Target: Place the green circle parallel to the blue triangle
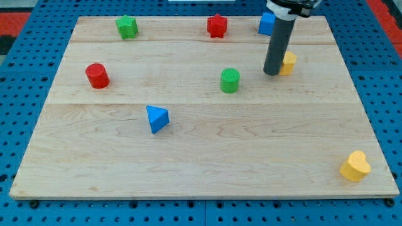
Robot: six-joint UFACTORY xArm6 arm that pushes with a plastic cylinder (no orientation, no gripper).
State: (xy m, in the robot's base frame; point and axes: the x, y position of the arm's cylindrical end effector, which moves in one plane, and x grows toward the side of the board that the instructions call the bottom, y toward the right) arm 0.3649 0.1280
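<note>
The green circle (230, 80) stands upright near the middle of the board (207, 157), a short cylinder with its round face up, so it has no long axis along the surface and points no particular way. The blue triangle (157, 118) lies toward the view's left and bottom of it, well apart, with one corner aimed at the view's right. My tip (272, 73) rests on the board to the view's right of the green circle, near but not touching it, and just beside a yellow block (288, 63) half hidden behind the rod. The rod ends plainly, with no pincer and nothing held. Counted: two green blocks, the second a green star (126, 26) near the top left corner; two red, a red cylinder (97, 75) by the left edge and a red star (217, 25) at the top edge; two blue, including a blue block (266, 24) partly hidden at the top edge; two yellow, including a yellow heart (355, 166) near the bottom right corner.
</note>
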